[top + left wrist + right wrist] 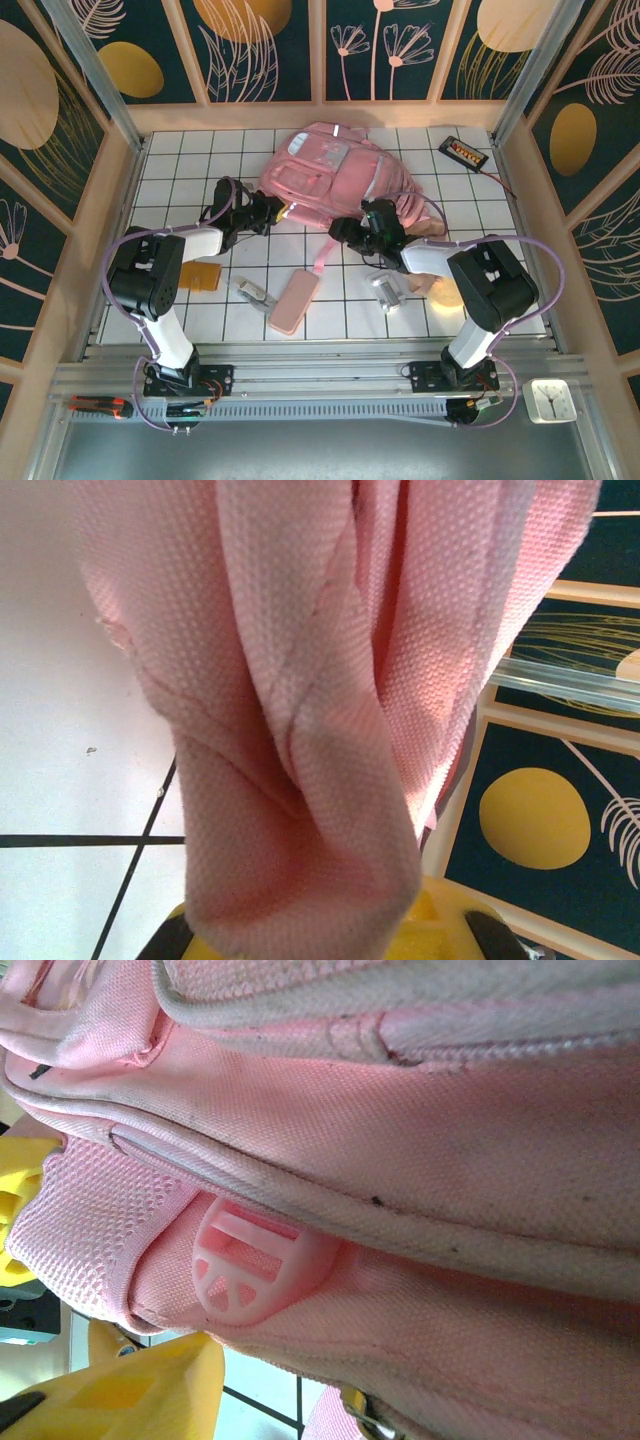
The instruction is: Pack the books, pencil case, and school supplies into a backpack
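Left tool (278, 212) clenched on backpack (330, 165) fabric, right tool (365, 222) at a strap buckle (250, 1265), its grip unclear, pencil case (293, 302) on bench (180, 160) nearer than both tools

A white tabletop (180, 160) gridded with dark lines spreads beneath the left claw (282, 212) and right claw (345, 228). Beyond both, pale wooden frames hold navy wall panels (255, 50) painted with gold discs and pale leaf outlines. A warm light patch (447, 292) glows nearer than the right claw, to its right.
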`<state>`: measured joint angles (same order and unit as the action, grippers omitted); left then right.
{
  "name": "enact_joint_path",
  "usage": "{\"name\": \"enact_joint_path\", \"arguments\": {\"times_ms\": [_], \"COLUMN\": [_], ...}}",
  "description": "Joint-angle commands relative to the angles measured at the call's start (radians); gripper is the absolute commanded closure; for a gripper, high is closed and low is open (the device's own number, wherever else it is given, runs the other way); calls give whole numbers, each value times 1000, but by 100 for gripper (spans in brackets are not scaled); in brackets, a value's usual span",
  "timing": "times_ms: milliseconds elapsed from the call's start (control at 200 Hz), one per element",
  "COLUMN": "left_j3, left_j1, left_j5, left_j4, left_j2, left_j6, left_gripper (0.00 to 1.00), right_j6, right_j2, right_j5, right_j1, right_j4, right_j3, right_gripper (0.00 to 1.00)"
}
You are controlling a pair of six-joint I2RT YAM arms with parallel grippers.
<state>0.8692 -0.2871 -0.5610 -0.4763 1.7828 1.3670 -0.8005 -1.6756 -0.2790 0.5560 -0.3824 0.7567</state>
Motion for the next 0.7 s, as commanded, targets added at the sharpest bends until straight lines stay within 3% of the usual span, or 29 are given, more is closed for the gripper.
{"name": "enact_joint_path", "arguments": {"times_ms": [0,275,440,696], "left_j3": [-7,-2,-9,-16], "left_j1": [-11,-11,-11,-12], "left_j5": [-123,-122,-119,-112], "left_j4": [-80,-94,-97,-108], "left_j2": [-59,-57,-62,-62], "left_j6": [70,80,83,88], "left_gripper": [98,99,99,99], "right_j6": [-1,6,9,13], "right_j2": [28,53,57,78], "right_j5": [29,56,58,62], "right_j1": [-2,-2,-3,-2], "right_j4": [-50,11,29,79], "right_j3": [-13,-20,-19,-17], "right_gripper": [46,67,72,99]}}
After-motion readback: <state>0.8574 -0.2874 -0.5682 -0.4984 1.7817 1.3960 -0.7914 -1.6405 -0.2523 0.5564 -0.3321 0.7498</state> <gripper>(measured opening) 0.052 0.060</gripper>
